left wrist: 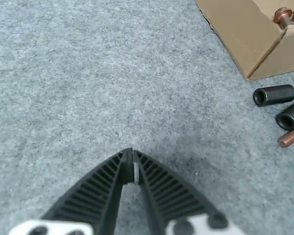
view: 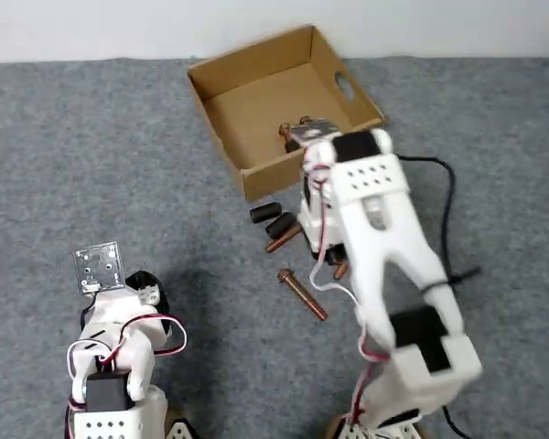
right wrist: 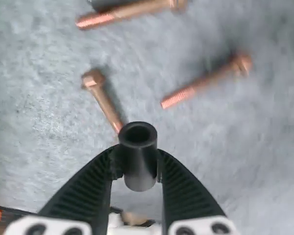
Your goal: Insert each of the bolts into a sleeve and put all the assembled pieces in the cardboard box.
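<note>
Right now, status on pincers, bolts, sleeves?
Left pincer shut, empty, over bare carpet. Right pincer shut on black sleeve, above three loose bolts. Two more sleeves lie beside cardboard box.

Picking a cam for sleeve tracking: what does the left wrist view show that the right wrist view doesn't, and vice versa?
Left wrist view adds: shut left tool, cardboard box corner with bolt heads inside, two loose sleeves beside it.
Right wrist view adds: right tool clamping a black sleeve, three full-length copper bolts.
Both: grey carpet with bolts lying loose; left wrist catches one bolt tip.
</note>
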